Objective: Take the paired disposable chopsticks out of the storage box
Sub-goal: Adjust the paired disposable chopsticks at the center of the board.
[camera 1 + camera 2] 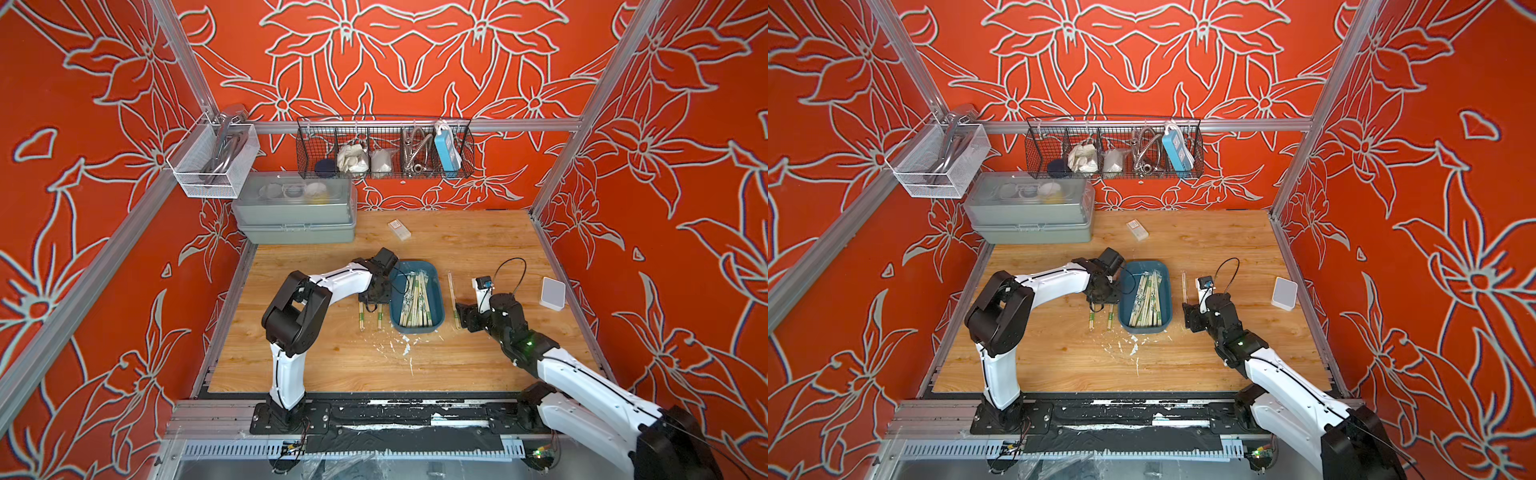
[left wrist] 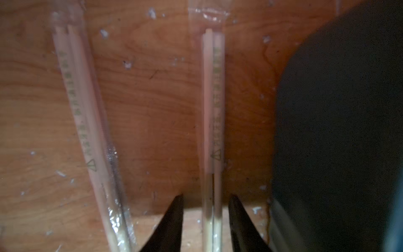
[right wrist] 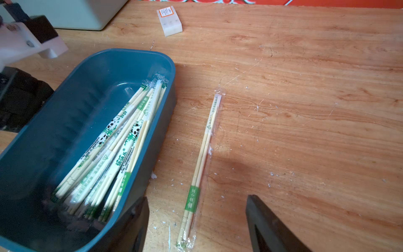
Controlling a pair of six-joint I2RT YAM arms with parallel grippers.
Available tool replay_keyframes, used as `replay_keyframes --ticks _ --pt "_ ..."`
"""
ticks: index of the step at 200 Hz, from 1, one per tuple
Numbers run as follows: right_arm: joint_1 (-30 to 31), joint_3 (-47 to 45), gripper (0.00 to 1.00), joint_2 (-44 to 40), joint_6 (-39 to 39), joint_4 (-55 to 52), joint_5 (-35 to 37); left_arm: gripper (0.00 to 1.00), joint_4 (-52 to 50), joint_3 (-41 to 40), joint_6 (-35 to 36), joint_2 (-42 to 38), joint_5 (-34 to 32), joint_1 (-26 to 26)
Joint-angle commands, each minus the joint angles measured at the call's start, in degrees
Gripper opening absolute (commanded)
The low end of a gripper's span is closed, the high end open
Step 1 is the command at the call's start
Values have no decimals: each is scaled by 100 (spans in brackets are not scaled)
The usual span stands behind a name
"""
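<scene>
- Left gripper [image 2: 206,197]: low over the table [image 2: 152,98], jaws partly open and astride one sleeved pair [image 2: 213,109] without touching it; nothing is gripped.
- A second pair [image 2: 82,122] is seen on its outer side, flat on the table.
- Right gripper [image 3: 197,197]: wide open, empty, poised over a third pair [image 3: 205,141] laid right of the box [image 3: 130,51].
- The box is set between the two grippers, just beside the left one; the left arm is judged slightly nearer.
- Bundle [image 3: 122,141]: lying inside toward the right wall, long axis running near-to-far along the box, so a grasp across it is judged necessary.
- Grey case [image 1: 297,208]: placed at the far left corner.
</scene>
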Motion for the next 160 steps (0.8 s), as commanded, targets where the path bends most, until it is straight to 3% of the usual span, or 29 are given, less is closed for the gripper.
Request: replay_keyframes --ticks 1,24,82,160 --pt "42 100 75 -62 41 18 3 30 -124 78 -42 193 -134 -17" --pt "48 105 75 -69 42 9 3 23 -196 82 -104 262 -237 -17" --pt "42 98 75 -75 42 20 -14 18 -316 34 -299 217 -430 43" --pt "49 106 75 -53 44 40 -49 18 -249 -106 -508 123 -436 220"
